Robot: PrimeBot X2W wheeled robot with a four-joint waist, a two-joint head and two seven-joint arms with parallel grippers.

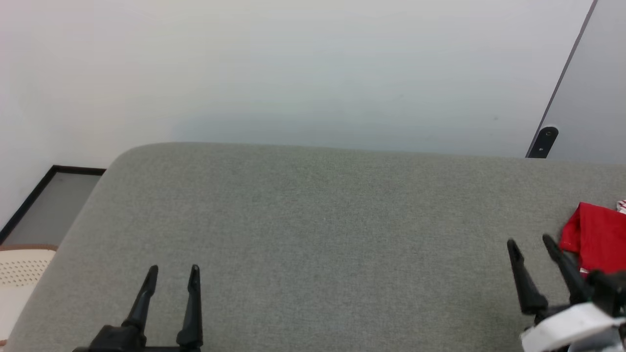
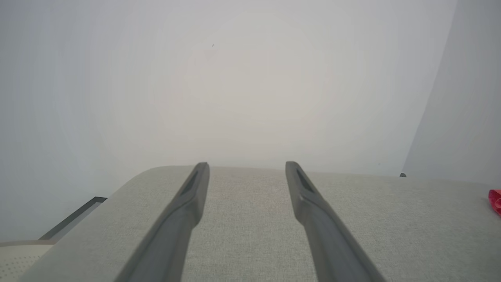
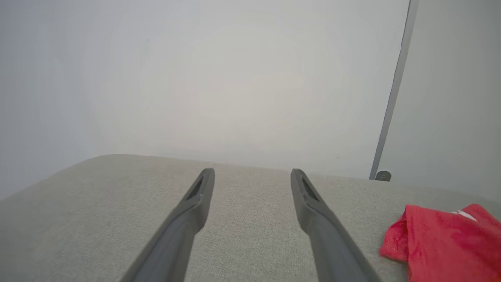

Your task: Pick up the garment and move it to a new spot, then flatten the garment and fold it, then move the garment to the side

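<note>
Grey fabric surface (image 1: 313,220) before a white wall (image 1: 293,73); your left gripper (image 1: 174,268) and right gripper (image 1: 529,239) spread wide, empty, red garment (image 1: 594,244) beside the right.

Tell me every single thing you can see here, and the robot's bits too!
garment: one, red with a bit of white, lying at the far right of the padded surface, beside the right gripper.
padded surface: one, grey fabric, across the middle.
wall: one, white, behind the padded surface.
small fitting: one, black, low on the wall at the right.
holey thing: one, cream, at the lower left edge; too little of it shows to name it.
left gripper: one, dark, lower left, open, holding nothing.
right gripper: one, dark, lower right, open, holding nothing.
</note>
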